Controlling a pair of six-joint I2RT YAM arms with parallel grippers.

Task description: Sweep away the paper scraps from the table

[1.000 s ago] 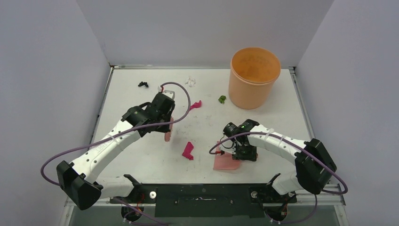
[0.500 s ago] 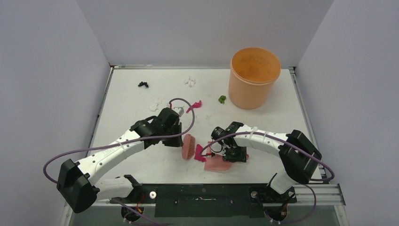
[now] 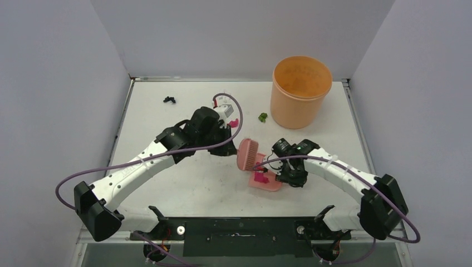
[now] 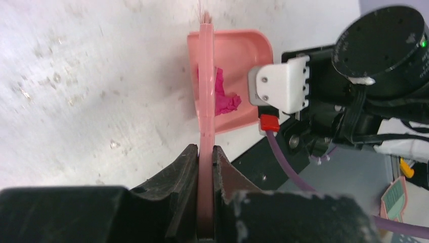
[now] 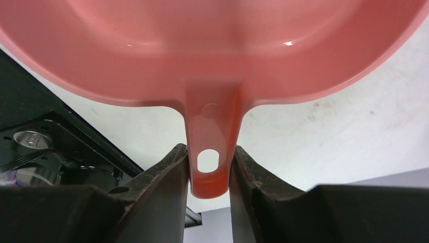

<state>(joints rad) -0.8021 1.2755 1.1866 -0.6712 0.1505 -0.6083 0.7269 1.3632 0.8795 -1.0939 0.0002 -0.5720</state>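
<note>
Scrap (image 4: 222, 96) of magenta paper sits in the dustpan (image 3: 271, 185), lower centre; left gripper (image 4: 205, 152) pinches the brush (image 3: 247, 154), right gripper (image 5: 210, 162) the pan's handle. A tilt could spill it; black scrap (image 3: 169, 100) lies upper left.

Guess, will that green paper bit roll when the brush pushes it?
The green scrap looks small and crumpled, so it is probably very light and should skid easily before the brush. Its lumpy shape likely stops it rolling far.
</note>
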